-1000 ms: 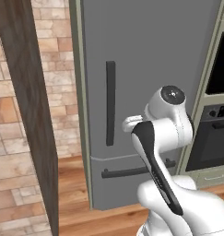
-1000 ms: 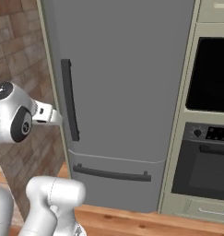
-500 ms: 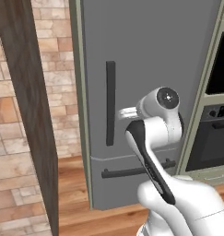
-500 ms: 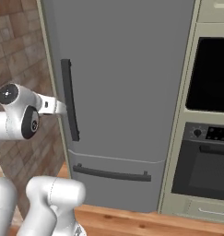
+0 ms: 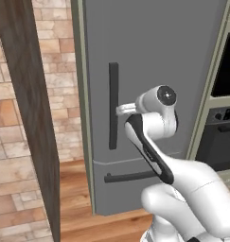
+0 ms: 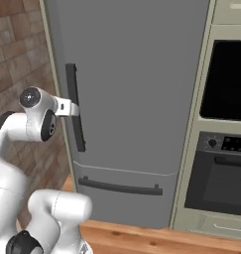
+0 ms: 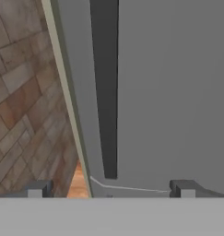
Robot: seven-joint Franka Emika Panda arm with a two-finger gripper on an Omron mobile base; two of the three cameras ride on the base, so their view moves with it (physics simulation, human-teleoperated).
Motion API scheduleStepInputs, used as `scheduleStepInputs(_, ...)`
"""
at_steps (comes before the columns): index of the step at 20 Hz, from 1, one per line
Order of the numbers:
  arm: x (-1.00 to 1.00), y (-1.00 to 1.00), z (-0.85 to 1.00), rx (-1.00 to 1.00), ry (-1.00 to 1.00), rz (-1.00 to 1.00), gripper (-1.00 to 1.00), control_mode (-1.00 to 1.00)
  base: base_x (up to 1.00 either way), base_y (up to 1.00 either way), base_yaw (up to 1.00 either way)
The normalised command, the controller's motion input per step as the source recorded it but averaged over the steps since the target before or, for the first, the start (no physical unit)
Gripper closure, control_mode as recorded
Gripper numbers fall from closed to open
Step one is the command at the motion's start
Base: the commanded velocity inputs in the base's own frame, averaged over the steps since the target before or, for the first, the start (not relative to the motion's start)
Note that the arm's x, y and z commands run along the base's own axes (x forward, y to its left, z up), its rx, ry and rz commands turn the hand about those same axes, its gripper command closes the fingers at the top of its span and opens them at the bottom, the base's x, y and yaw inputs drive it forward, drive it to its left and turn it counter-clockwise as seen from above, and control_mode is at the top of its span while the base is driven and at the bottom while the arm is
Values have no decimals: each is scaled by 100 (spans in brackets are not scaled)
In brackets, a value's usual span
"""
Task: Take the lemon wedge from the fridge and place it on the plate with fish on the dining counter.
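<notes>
Brick wall (image 5: 22,94) at left, wood floor (image 6: 156,238), wall oven (image 6: 226,144) at right; the fridge (image 6: 137,74) stands shut between them, tall matte grey. Lemon wedge presumably inside — unseen w/ door closed.

Step in hand, judged: reach the vertical bar handle (image 5: 113,106) of the upper door and grip it to pull the door open. To do it well: centre the fingers astride the bar approx mid-height, close only once the bar sits between them, then pull along the door's swing arc, not straight back — hinge side is the right.

Pose: arm bent up from base, forearm rising, wrist turned level toward the door. Gripper (image 5: 120,110) sits right at the handle, hand view looking along the bar. Fingers (image 7: 36,189) spread wide, holding nothing; contact w/ bar can't be told.
</notes>
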Motion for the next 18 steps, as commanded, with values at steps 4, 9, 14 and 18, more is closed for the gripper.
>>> scheduleStepInputs(4,70,26,-13,-1,4,0,-100,-100,0,0,0)
scheduleStepInputs(9,72,19,-14,0,0,0,-100,-100,0,0,0)
scheduleStepInputs(14,70,6,-19,0,0,0,-100,-100,0,0,0)
scheduleStepInputs(18,59,0,-21,0,0,0,-100,-100,0,0,0)
